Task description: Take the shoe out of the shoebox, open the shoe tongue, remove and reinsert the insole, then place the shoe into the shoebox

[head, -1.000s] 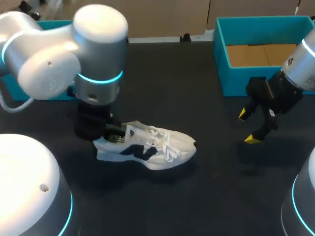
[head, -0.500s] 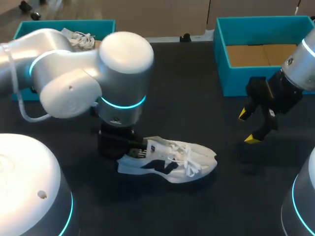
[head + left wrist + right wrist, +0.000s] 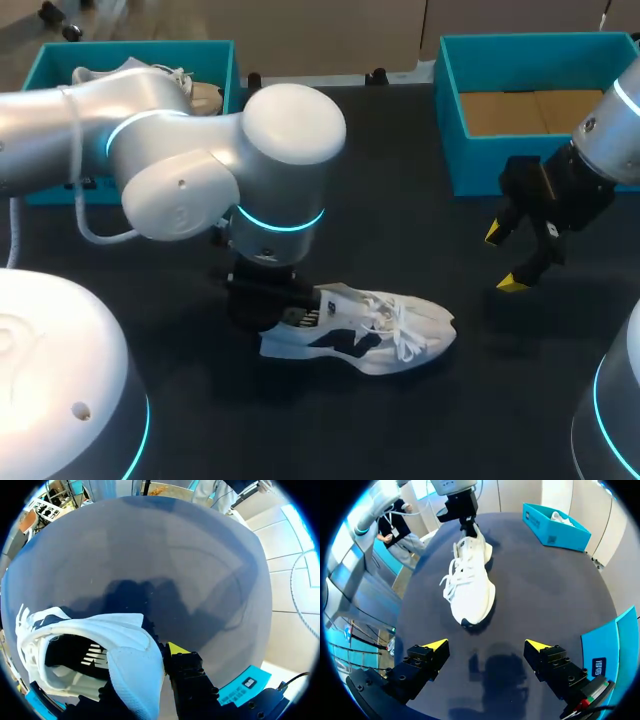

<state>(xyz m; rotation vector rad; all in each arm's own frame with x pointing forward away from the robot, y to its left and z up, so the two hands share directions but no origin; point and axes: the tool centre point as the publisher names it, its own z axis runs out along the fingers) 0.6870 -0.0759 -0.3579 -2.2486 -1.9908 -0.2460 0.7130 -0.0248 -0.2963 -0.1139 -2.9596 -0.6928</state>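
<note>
Left gripper (image 3: 144,670) clamped on shoe (image 3: 365,335) heel; long axis left-right, toe toward right gripper (image 3: 503,258), which hangs open, empty, well apart.

Only the dark N on the shoe's side could be read: the small white labels (image 3: 540,523) on the teal shoebox (image 3: 572,539) wall were illegible.

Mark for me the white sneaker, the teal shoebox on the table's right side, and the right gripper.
white sneaker (image 3: 385,338), head view, on its side at the laced midfoot.
teal shoebox (image 3: 475,165), head view, on its front wall.
right gripper (image 3: 503,258), head view, midway between its yellow fingertips.
</note>
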